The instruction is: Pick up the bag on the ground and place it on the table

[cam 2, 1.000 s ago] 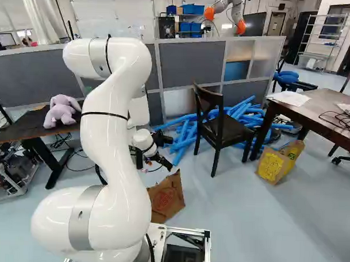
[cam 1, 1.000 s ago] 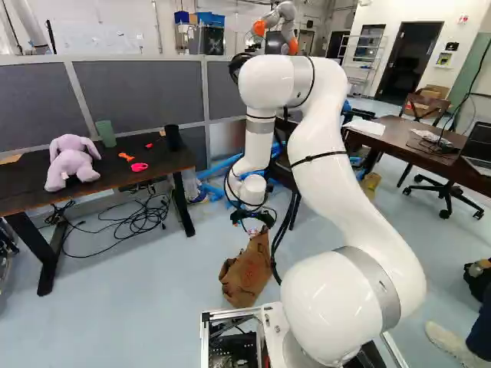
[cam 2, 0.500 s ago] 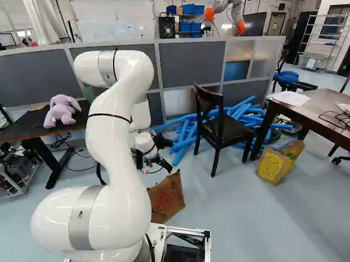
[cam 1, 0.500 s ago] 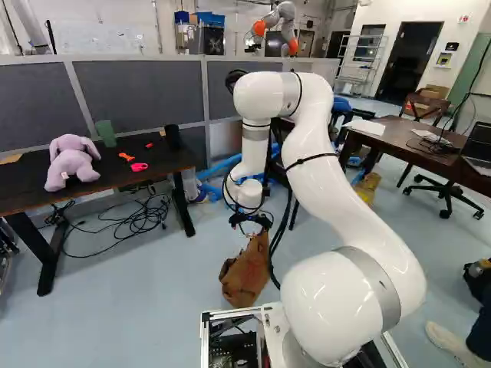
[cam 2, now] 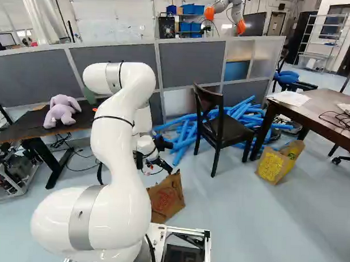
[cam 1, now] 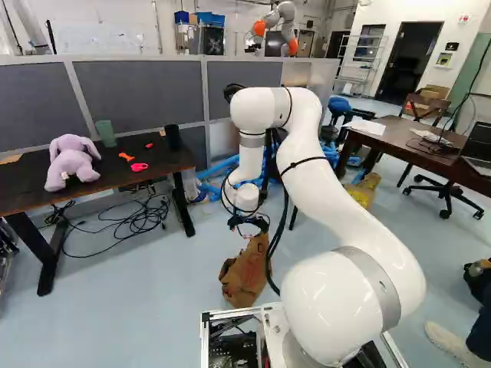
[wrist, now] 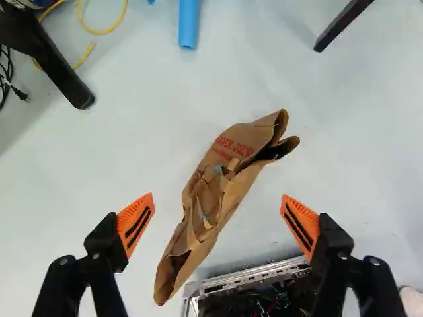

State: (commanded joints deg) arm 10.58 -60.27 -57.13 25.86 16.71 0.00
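Step in hand: approach for pick-up. Claw (wrist: 217, 196) hangs above the bag (wrist: 215, 181), fingers apart, nothing gripped. Bag sits on the floor (cam 1: 153, 307), lower centre of the left base view; long axis slants between fingers, open end toward the dark leg (wrist: 340, 25). Next: descend, close across its width. Desk (cam 1: 103, 176), left of that view, presumed destination.

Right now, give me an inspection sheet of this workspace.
Surface: pale blue floor, dark rectangular table, brown wooden table
Job's things: crumpled brown paper bag on the floor
Clutter: lilac plush toy, green cup, pink object, orange object on the dark table
Grippers: black two-fingered gripper with orange pads, open above the bag
Cables: tangled black cables below the dark table
Surroundings: blue foam tubes, black chair, brown-and-yellow paper bag
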